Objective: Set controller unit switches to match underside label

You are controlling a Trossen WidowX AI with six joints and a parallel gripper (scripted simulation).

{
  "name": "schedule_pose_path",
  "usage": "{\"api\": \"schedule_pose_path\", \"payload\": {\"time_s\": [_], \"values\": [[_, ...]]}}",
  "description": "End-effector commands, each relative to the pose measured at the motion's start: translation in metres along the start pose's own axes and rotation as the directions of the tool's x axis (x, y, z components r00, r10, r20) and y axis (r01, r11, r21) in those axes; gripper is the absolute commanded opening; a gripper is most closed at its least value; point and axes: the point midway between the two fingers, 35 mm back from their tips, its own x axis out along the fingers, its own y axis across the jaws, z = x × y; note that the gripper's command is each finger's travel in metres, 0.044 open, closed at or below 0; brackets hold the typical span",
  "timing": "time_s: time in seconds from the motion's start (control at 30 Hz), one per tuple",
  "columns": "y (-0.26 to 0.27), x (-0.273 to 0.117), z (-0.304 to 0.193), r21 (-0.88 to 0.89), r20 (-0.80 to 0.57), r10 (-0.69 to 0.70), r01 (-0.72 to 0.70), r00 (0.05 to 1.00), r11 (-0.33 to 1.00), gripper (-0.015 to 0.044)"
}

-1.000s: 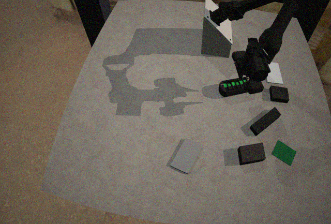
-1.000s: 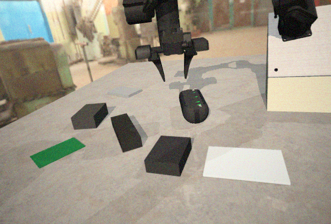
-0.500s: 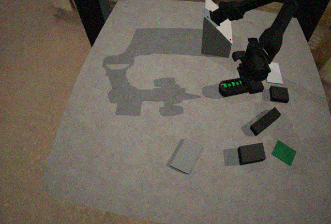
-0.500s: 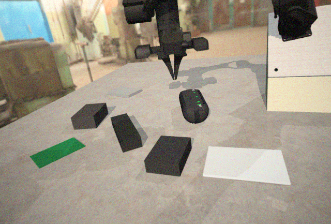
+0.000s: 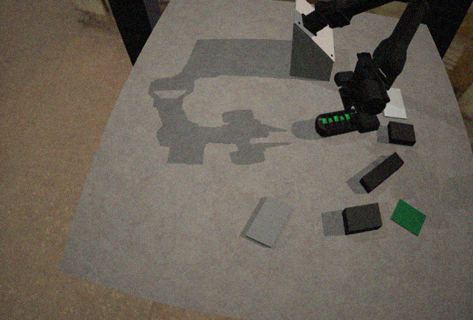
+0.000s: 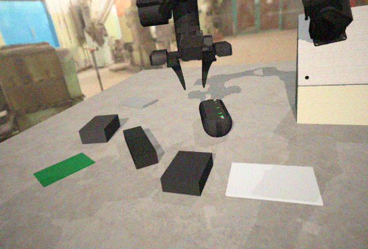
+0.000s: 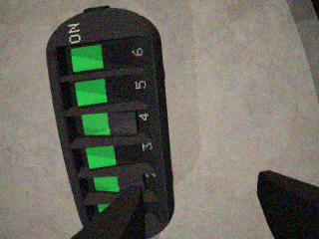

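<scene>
The dark grey controller unit (image 5: 335,129) (image 6: 215,121) (image 7: 115,25) sits flat on its base, its label hidden underneath. In the wrist view the green ends are on the ON side. The dark ends of switches 2 and 4 look lighter grey than those of 3, 5 and 6; switch 1 is mostly hidden behind a finger. Exact tilts are hard to tell. My gripper (image 6: 194,88) (image 7: 201,181) is open and empty, fingers pointing down, above the bench near the unit. In the wrist view one finger overlaps the unit's low-numbered end; the other is off its side.
A long dark block (image 5: 381,171) (image 6: 139,146) and two dark boxes (image 5: 400,133) (image 6: 98,130) lie nearby. Also on the bench are a green board (image 5: 408,217) (image 6: 64,169), a grey plate (image 5: 269,221), a white plate (image 6: 273,183) and a tall slanted panel (image 6: 326,100).
</scene>
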Motion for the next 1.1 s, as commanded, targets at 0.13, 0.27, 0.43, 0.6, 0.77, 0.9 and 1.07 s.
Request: {"api": "schedule_pose_path", "payload": {"time_s": [0.13, 0.27, 0.43, 0.6, 0.77, 0.9, 1.07], "values": [[0.000, 0.000, 0.000, -0.001, 0.000, -0.001, 0.001, 1.000, 1.000, 0.0420], [-0.001, 0.001, 0.001, -0.001, 0.001, 0.005, -0.005, 1.000, 1.000, 0.0414], [-0.012, 0.027, 0.028, -0.001, 0.007, 0.163, -0.163, 0.987, 0.987, 0.0282], [-0.016, 0.050, 0.051, -0.006, 0.000, 0.287, -0.287, 0.958, 0.958, 0.0151], [-0.016, 0.050, 0.051, -0.006, 0.000, 0.287, -0.287, 0.958, 0.958, 0.0020], [-0.016, 0.050, 0.051, -0.006, 0.000, 0.287, -0.287, 0.958, 0.958, 0.0000], [-0.016, 0.050, 0.051, -0.006, 0.000, 0.287, -0.287, 0.958, 0.958, 0.0000]]}}
